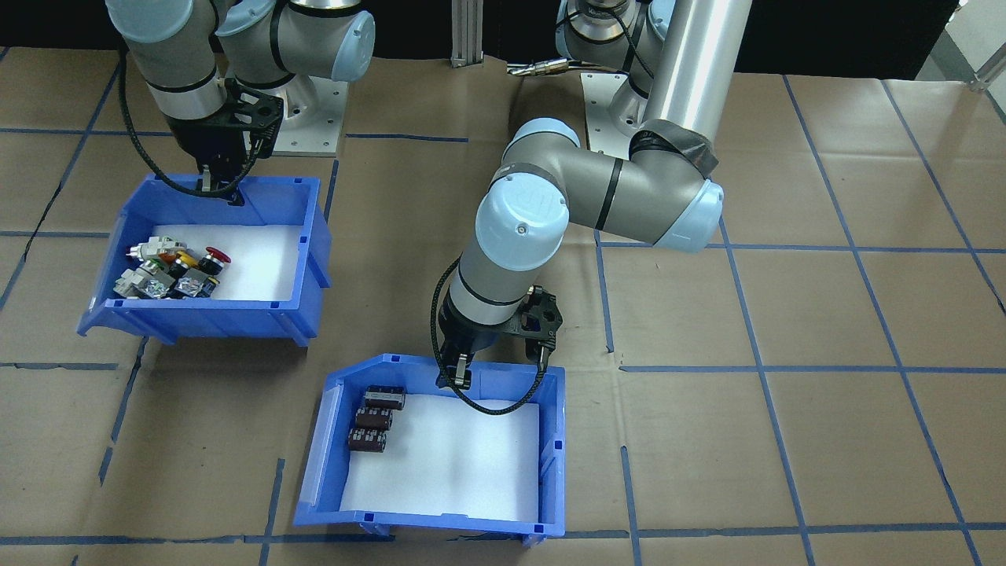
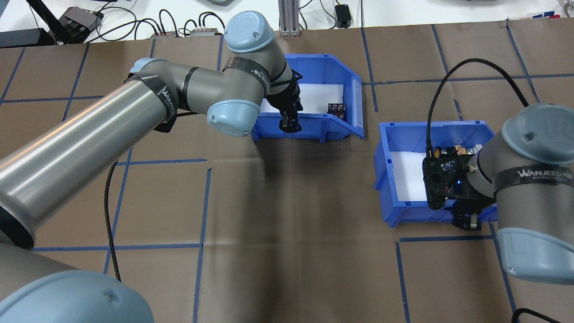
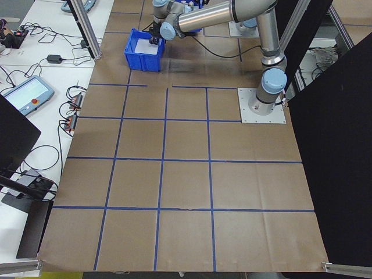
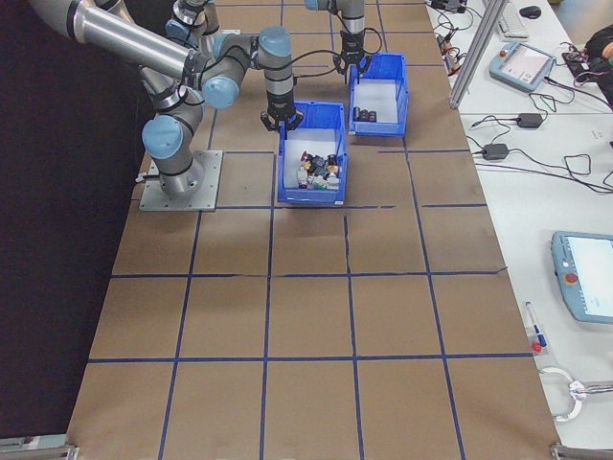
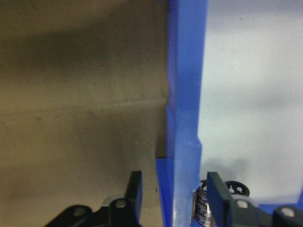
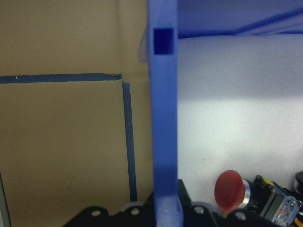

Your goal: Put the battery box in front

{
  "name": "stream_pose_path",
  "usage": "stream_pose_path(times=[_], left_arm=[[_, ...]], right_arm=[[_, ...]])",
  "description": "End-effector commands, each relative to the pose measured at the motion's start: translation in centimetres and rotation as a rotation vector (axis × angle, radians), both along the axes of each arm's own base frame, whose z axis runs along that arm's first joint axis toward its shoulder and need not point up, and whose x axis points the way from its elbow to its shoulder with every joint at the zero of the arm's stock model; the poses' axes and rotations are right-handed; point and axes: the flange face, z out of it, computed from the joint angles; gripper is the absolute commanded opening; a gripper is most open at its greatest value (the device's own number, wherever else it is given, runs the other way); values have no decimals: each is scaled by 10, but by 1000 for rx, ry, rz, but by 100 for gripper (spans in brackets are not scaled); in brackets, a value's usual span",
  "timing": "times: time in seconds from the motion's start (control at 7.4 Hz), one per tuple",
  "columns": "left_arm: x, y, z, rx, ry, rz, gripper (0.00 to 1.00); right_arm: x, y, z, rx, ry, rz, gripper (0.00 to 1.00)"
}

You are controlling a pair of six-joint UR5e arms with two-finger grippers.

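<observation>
The battery box [image 1: 554, 440] is a blue bin with a white foam floor, and three dark cells [image 1: 376, 418] lie along one side. It sits at the table side far from my base. My left gripper [image 1: 454, 379] hangs over its rear wall [image 5: 184, 94]. In the left wrist view the fingers [image 5: 135, 189] stand on either side of that wall with gaps showing, so the gripper is open. My right gripper [image 1: 220, 187] is shut on the rear wall [image 6: 163, 118] of the other blue bin.
The other blue bin [image 1: 310, 251] holds several colourful push-button switches [image 1: 169, 271], one with a red cap [image 6: 230, 190]. It stands nearer my base, beside the right arm. Brown paper with blue tape lines covers the table. Both arm bases [image 1: 314, 118] are bolted down at the robot's edge.
</observation>
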Motion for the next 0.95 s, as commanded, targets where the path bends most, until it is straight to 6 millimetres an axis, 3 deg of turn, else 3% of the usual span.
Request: stream_pose_path(times=[0.0, 0.14, 0.41, 0.68, 0.81], left_arm=[[26, 1, 33, 77, -38, -147, 99], [57, -6, 53, 146, -47, -280, 99], [97, -4, 95, 207, -37, -589, 99], [142, 5, 137, 118, -142, -916, 99], [155, 13, 157, 56, -138, -1073, 99]], right_arm=[[30, 12, -2, -1, -50, -28, 0], [53, 20, -3, 0, -50, -22, 0], [84, 32, -3, -8, -51, 10, 0], [116, 48, -1, -11, -53, 18, 0], [127, 52, 0, -13, -55, 23, 0]])
